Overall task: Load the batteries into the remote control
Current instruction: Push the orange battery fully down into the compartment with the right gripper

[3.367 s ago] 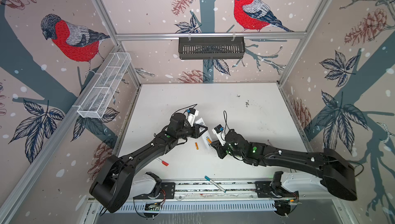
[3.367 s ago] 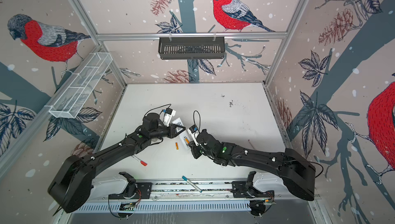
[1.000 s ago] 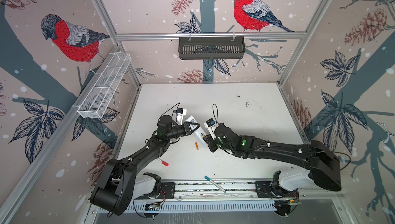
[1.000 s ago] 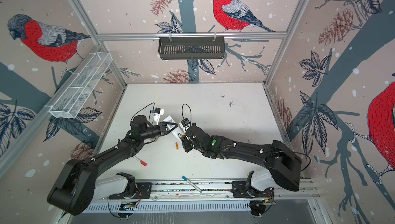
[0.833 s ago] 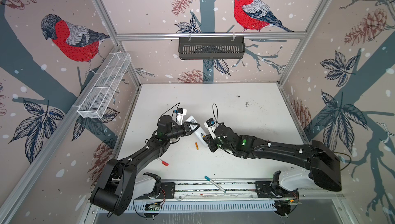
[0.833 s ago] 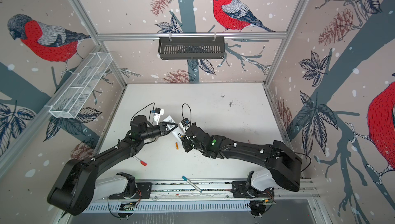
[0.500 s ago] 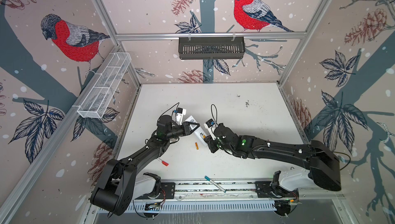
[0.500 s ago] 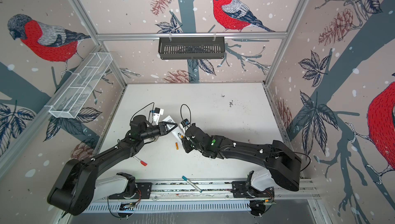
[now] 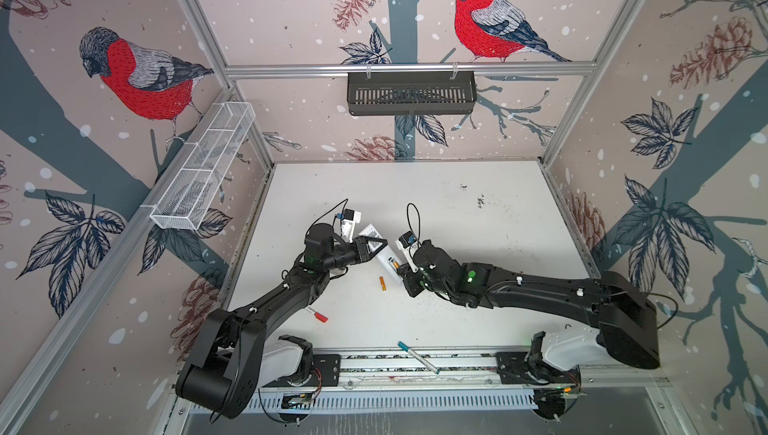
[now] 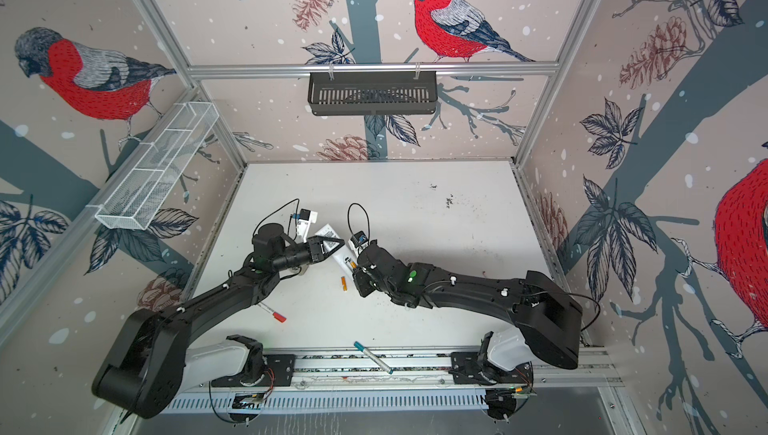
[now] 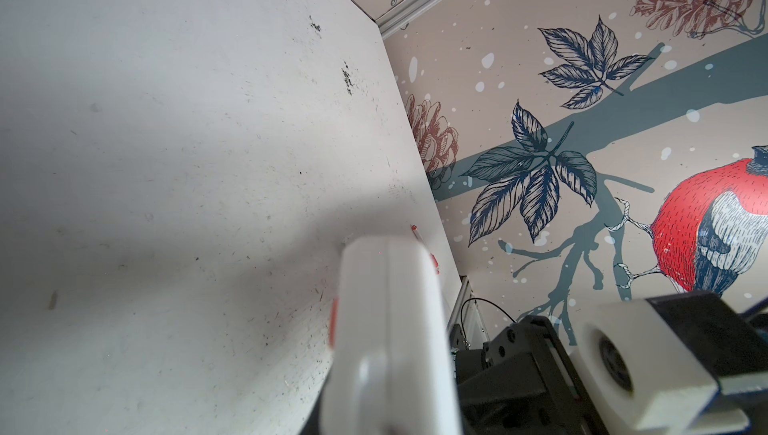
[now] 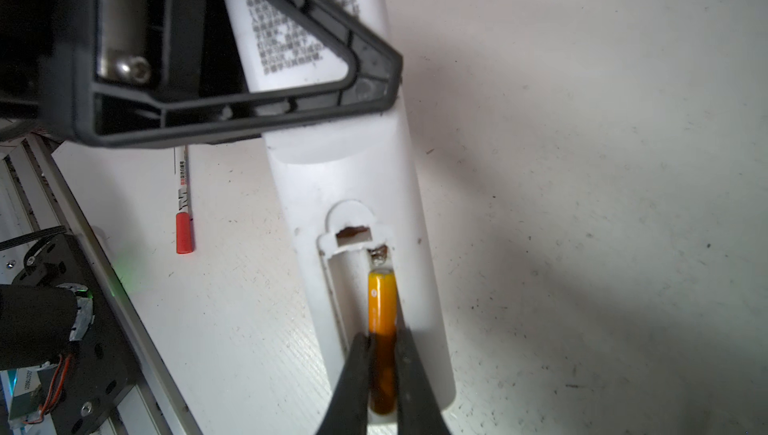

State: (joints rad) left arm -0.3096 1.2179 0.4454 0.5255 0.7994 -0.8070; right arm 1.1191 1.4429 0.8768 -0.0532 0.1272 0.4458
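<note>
Remote control (image 12: 357, 188), white, back side up, set diagonally near the middle of the worktop (image 9: 457, 225), battery bay uncovered at the end nearer the right arm, printed label toward the other end. Orange battery (image 12: 381, 304) lying lengthwise along one side of that bay, pale tip just short of the spring contact. Right gripper (image 12: 382, 347) closed on the orange battery, one dark finger against each flank, reaching in over the remote's end. Left gripper (image 9: 379, 242) clamped across the labelled part of the remote control, triangular fingers crossing it from the left; hard to tell whether the remote rests on the worktop or hangs just above it. Second battery (image 9: 382, 283) loose on the worktop just beside the remote control, toward the front, touching neither gripper. Red-capped marker (image 9: 318, 315) farther front and left, close by the left forearm. Teal-capped pen (image 9: 415, 356) slanted on the front rail, well apart from the remote. Black basket (image 9: 411, 92) hung on the back wall, white mesh basket (image 9: 203, 171) on the left wall.
</note>
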